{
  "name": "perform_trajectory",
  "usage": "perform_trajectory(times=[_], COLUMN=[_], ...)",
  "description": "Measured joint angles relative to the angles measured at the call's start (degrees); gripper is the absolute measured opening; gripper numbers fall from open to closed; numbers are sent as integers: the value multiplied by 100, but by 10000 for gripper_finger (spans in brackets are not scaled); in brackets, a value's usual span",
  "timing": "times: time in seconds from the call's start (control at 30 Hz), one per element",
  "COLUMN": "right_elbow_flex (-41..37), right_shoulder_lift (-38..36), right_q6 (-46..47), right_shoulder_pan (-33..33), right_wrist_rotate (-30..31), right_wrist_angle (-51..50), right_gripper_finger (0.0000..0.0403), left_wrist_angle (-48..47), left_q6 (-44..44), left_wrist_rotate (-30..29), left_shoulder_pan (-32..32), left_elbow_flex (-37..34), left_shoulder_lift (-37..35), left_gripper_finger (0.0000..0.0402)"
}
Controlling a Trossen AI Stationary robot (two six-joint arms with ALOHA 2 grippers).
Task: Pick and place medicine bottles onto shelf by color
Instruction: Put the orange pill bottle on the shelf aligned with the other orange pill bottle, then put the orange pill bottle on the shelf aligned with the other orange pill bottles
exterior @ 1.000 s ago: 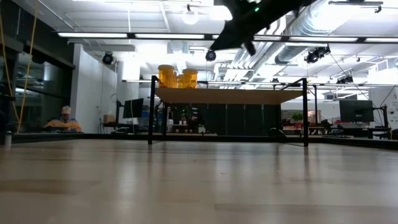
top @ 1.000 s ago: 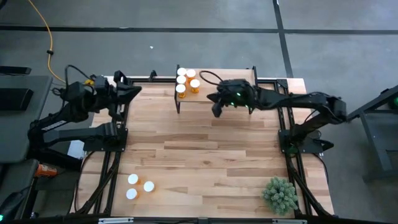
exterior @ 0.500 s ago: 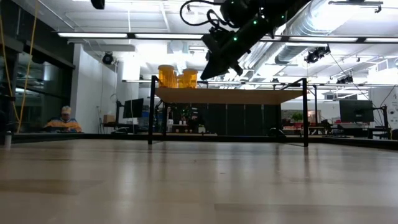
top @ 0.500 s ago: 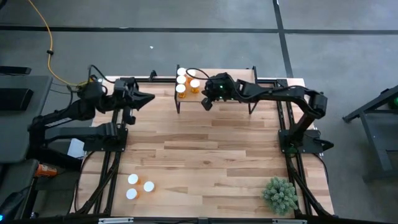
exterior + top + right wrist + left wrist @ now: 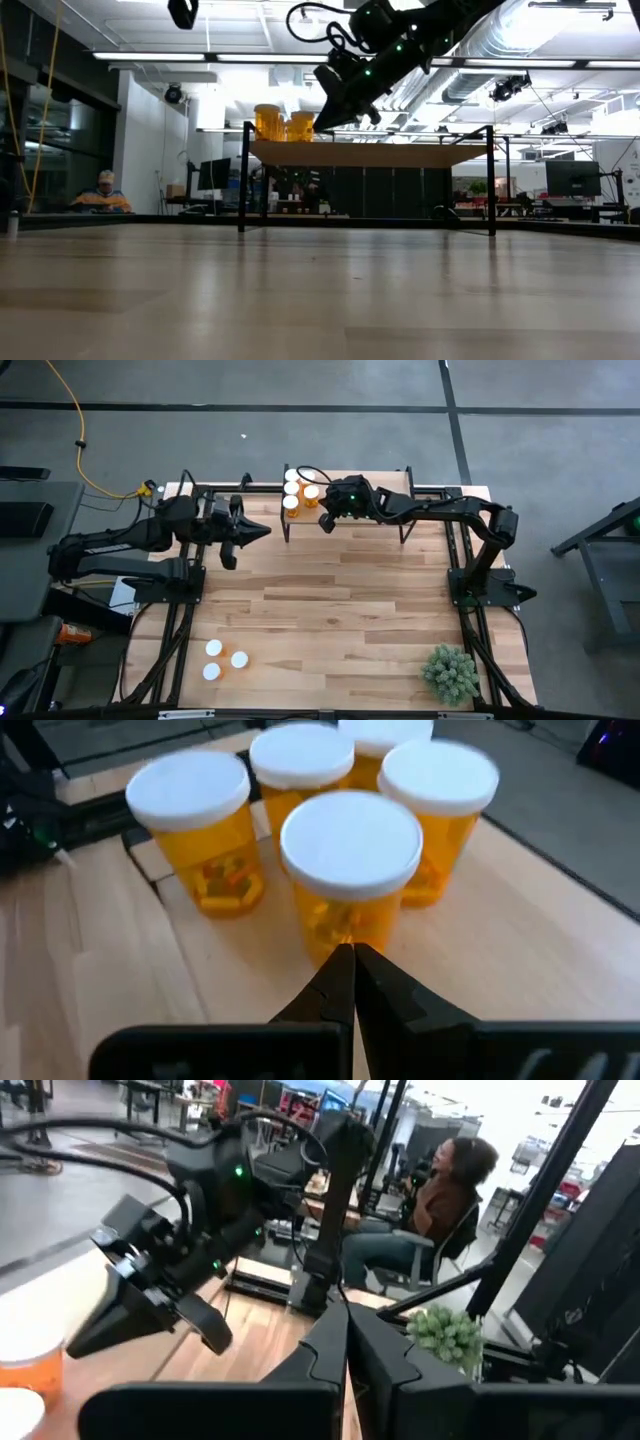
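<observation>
Several amber medicine bottles (image 5: 350, 870) with white caps stand upright on their bases in a cluster at the left end of the wooden shelf (image 5: 395, 480). My right gripper (image 5: 352, 960) is shut and slants down over the shelf, its tips right at the nearest bottle's wall; in the low view my right gripper (image 5: 325, 118) sits beside the bottles (image 5: 285, 123). My left gripper (image 5: 262, 532) is shut and empty, hovering level left of the shelf. Three more bottles (image 5: 222, 659) stand on the table near the front left. My right gripper's shut fingertips stand against the lower amber wall (image 5: 345, 935) of the nearest bottle, coming from the table's right and slanting down. I cannot tell whether they touch it. The bottle stands upright on the shelf.
A small green plant (image 5: 450, 672) sits at the table's near right corner. The shelf's black legs (image 5: 243, 180) stand at the far middle of the table. A person (image 5: 440, 1190) sits beyond the table.
My right gripper has gone toward the table's left and far edge and down, reaching the bottles on the shelf, staying shut. My left gripper has moved toward the table's right edge and slightly down, toward the shelf, also shut.
</observation>
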Motion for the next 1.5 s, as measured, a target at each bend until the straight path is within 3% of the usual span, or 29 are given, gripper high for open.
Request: perform_trajectory(times=[0.63, 0.8, 1.17, 1.5], right_elbow_flex=[-2, -2, -2, -7], right_shoulder_lift=[100, 100, 100, -147], right_q6=[-1043, -1053, -1032, -923], right_shoulder_pan=[2, -14, -81, -123], right_wrist_rotate=[-165, 191, -67, -128], right_wrist_angle=[377, 181, 556, 223], right_gripper_finger=[0, 0, 0, 0], left_wrist_angle=[496, 494, 504, 496], left_q6=[1, 1, -4, 1], left_wrist_rotate=[-9, -9, -15, -31], left_shoulder_pan=[-60, -60, -60, -60], left_elbow_flex=[0, 0, 0, 0], left_shoulder_lift=[512, 512, 512, 512], left_gripper_finger=[0, 0, 0, 0])
